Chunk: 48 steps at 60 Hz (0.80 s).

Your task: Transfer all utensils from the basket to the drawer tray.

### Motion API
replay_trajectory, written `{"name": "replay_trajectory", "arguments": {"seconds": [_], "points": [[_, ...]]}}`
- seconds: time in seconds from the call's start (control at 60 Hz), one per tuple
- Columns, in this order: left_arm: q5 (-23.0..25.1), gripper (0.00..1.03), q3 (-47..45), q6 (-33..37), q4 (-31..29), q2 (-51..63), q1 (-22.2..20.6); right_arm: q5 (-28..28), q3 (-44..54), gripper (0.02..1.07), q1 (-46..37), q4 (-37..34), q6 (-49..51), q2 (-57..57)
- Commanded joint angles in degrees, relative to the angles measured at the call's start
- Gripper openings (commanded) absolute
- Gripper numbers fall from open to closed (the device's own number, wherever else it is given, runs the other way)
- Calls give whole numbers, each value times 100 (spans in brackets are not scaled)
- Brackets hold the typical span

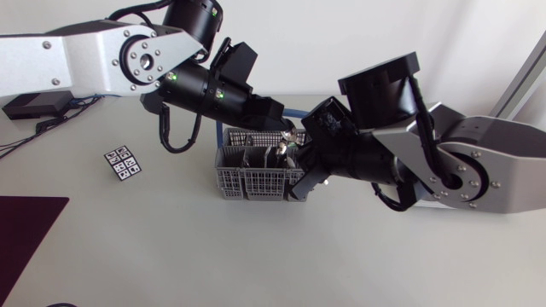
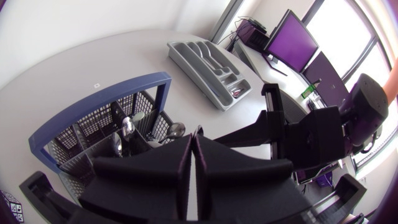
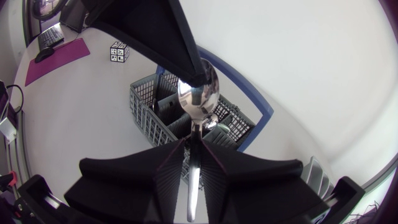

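Note:
A grey utensil basket (image 1: 243, 183) with a blue handle (image 2: 102, 99) stands mid-table. My right gripper (image 3: 193, 146) hangs just above the basket (image 3: 146, 109), shut on the handle of a steel spoon (image 3: 198, 96) whose bowl points away from the fingers. In the head view this gripper (image 1: 294, 162) sits over the basket's right compartments. My left gripper (image 2: 191, 158) is shut with nothing in it, hovering over the basket's far side (image 1: 281, 115), its tip close to the spoon's bowl. More steel utensils (image 2: 127, 127) stand in the basket. The grey drawer tray (image 2: 211, 62) lies to the right of the basket.
A small black-and-white marker cube (image 1: 122, 162) lies left of the basket. A dark purple mat (image 1: 26, 230) covers the table's front left corner. Both arms crowd the space above and behind the basket.

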<state>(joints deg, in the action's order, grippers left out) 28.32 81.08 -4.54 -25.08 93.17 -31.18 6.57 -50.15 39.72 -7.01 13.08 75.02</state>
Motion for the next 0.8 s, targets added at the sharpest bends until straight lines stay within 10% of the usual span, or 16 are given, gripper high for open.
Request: {"name": "replay_trajectory", "arguments": {"seconds": [0.0,0.483,0.783], "points": [[86,3,145,-83,-14,149,24,-68,93,17,-17,112,54,100],[122,5,136,-47,-23,123,-2,-235,120,12,-53,138,116,214],[209,44,189,-3,74,-53,24,-428,260,12,-26,129,168,223]]}}
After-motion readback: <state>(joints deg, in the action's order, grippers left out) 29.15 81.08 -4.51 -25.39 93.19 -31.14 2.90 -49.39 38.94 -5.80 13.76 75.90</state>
